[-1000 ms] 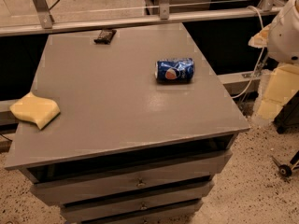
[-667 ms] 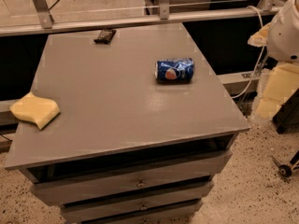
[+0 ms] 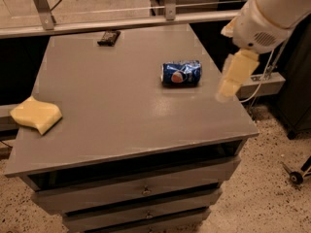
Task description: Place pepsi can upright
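Grey table [image 3: 121, 110] bears toppled pepsi can [image 3: 181, 73]; tool [image 3: 228, 87] hovers near.

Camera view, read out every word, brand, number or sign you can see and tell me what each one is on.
No text here is clear enough to quote.
pepsi can, on its side on the table: round red, white and blue logo; any lettering is too blurred to read.
small black object: no readable marking.
yellow piece: none.
hand, over the table's right edge, apart from the can: none.
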Available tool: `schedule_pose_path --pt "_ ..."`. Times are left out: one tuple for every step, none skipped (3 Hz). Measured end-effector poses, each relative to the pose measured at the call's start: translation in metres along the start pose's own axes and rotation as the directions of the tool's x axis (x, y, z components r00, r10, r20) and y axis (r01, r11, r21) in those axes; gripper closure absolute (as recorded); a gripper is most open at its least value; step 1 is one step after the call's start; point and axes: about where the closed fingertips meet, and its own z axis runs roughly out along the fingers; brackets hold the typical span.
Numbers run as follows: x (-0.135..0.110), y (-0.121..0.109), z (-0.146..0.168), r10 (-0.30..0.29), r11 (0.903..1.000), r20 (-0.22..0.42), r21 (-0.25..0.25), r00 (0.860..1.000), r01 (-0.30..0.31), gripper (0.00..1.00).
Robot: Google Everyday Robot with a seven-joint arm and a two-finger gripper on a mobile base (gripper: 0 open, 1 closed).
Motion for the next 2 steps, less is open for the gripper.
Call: schedule_pose_path --pt "-0.036 -0.037 0.058 0.022 0.9990 0.037 -0.041 0.999 -0.021 0.00" --pt "-0.060 -0.050 0.098 0.069 0.9947 0.029 -0.078 0.997 -0.067 0.00"
